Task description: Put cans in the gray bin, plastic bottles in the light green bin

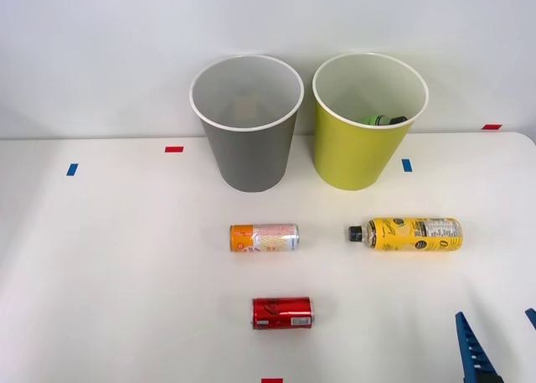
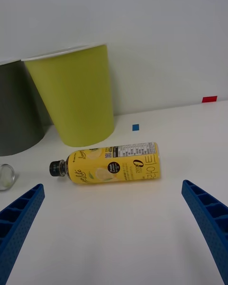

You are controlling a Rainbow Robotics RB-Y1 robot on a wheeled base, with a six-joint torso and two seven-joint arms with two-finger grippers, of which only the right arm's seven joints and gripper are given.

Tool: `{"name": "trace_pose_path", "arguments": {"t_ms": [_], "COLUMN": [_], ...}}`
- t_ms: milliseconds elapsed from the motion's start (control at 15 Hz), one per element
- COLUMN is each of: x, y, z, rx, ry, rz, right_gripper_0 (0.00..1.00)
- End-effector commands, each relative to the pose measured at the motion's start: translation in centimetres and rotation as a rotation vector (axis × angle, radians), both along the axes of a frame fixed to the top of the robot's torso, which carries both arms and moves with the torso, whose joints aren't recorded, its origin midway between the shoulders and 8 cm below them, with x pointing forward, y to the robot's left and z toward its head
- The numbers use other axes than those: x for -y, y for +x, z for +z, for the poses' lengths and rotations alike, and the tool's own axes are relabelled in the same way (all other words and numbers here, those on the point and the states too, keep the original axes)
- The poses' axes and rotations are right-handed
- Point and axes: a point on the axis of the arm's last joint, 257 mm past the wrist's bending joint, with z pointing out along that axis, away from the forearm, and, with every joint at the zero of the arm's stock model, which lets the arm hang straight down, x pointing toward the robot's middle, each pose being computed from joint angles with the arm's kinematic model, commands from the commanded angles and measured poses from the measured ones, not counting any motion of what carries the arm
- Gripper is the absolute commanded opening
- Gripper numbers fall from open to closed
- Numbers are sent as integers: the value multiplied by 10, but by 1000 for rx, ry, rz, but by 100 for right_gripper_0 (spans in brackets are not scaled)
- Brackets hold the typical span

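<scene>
Table: white and bare-looking under a plain pale wall, with small red and blue tape marks (image 1: 173,149) dotted across the table (image 1: 100,274), probably marking out positions.
Gray bin: the gray bin (image 1: 246,140) is standing upright at the back, mouth open to the front camera, and I am seeing nothing lying inside it.
Light green bin: the light green bin (image 1: 366,140) is standing just beside it on the robot's right, and something green with a dark tip is peeking over the inner wall, so one bottle looks sorted already.
Yellow bottle: the yellow-label bottle (image 1: 408,234) is lying on its side in front of the green bin, black cap pointing toward the cans, well placed for a short lift up and over that rim.
Cans: the orange and silver can (image 1: 265,237) is lying flat before the gray bin, and the red can (image 1: 282,313) is lying nearer the robot, both apart from everything else.
Right gripper: the right gripper (image 2: 114,218) is hovering low at the table's near right corner, blue ribbed fingers (image 1: 471,349) spread wide and gripping nothing.
Aim: the wrist camera is framing the yellow bottle squarely between the two fingers, so I am reading this as lining up for a grasp across the bottle's body.
Progress: three items are waiting on the table; my guess is the bottle is going first, then the cans.
</scene>
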Motion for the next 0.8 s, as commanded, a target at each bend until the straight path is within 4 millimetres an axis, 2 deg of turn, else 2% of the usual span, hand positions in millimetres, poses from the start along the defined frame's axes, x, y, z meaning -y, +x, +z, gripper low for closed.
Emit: {"name": "trace_pose_path", "arguments": {"t_ms": [67,267,467,800], "x": [4,4,-5,-26], "y": [9,6,-2,-28], "z": [-17,-24,-18,-6], "rx": [20,22,38,15], "ry": [-10,-66,-123,-211], "rz": [6,-4,31,71], "right_gripper_0": [100,100,100,100]}}
